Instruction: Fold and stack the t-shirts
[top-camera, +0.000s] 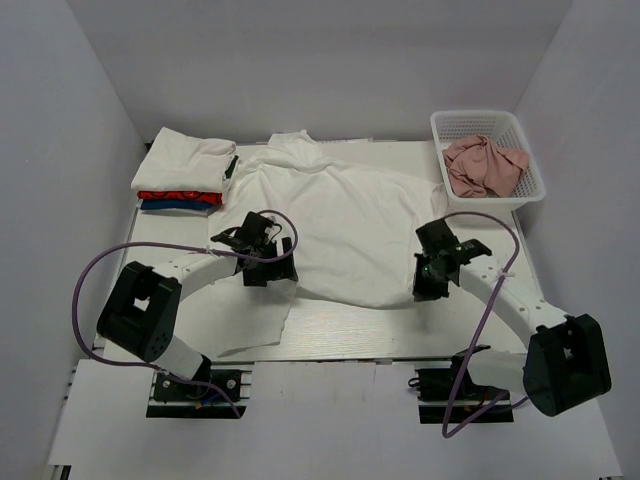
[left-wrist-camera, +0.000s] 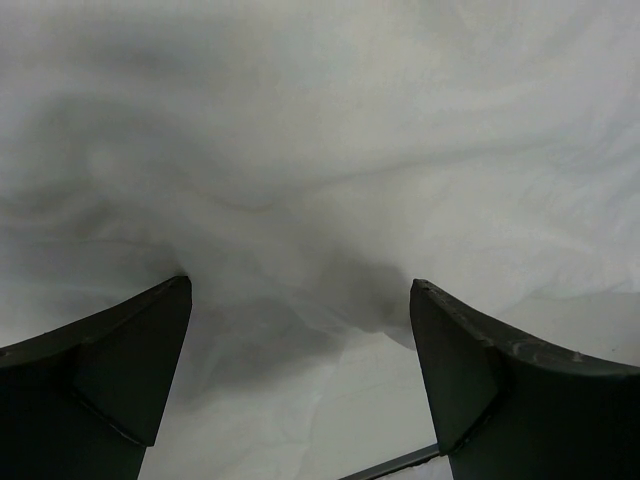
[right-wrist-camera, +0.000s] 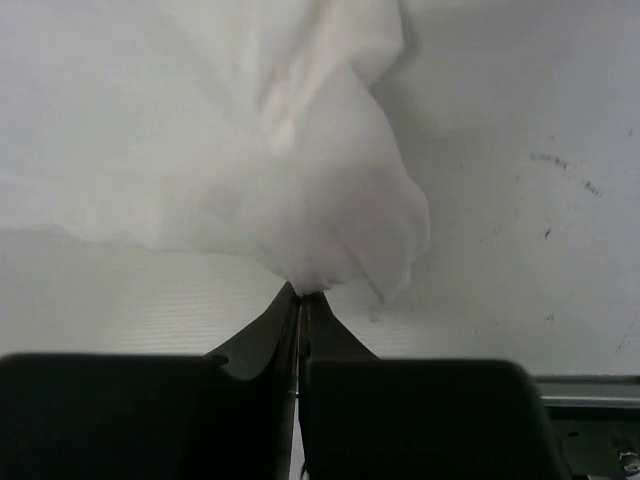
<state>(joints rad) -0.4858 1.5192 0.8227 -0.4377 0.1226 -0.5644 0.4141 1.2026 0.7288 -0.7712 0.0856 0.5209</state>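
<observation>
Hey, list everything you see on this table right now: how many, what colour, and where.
spread t-shirt: one, white, rumpled across the middle of the table
folded t-shirts: three stacked, white over red over blue, far left corner
basket: one, white, far right corner
crumpled cloth: one, pink, inside the basket
table: one, white, under everything
cables: two, purple, one looping off each arm
left gripper: one, black, open, over the spread t-shirt's left side
right gripper: one, black, shut on the spread t-shirt's right edge
</observation>
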